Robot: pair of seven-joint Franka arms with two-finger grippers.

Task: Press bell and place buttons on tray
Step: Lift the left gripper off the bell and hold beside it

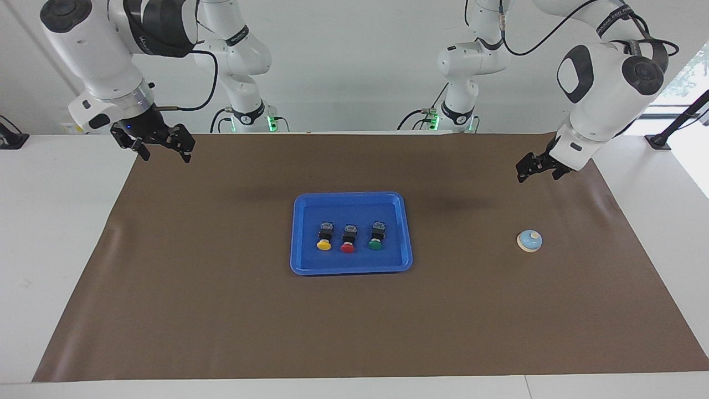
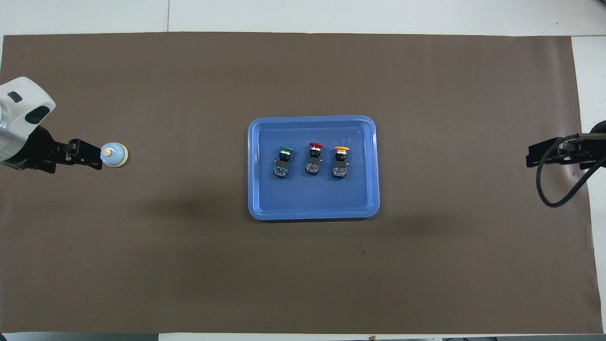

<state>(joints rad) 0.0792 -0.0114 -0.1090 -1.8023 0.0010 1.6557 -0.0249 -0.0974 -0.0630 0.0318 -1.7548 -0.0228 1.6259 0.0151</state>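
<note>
The blue tray point(image 1: 306, 260) point(image 2: 312, 208) lies in the middle of the brown mat. In it, side by side in a row, lie the yellow button point(image 1: 324, 237) point(image 2: 340, 160), the red button point(image 1: 348, 239) point(image 2: 314, 157) and the green button point(image 1: 376, 236) point(image 2: 283, 161). The light-blue bell point(image 1: 529, 240) point(image 2: 115, 155) stands on the mat toward the left arm's end. My left gripper point(image 1: 537, 173) point(image 2: 92, 156) hangs open and empty in the air close to the bell, not touching it. My right gripper point(image 1: 163, 148) point(image 2: 531, 157) is open and empty, raised over the mat's edge at the right arm's end.
The brown mat point(image 1: 221, 310) covers most of the white table. A black cable point(image 2: 554, 189) loops from the right arm's wrist.
</note>
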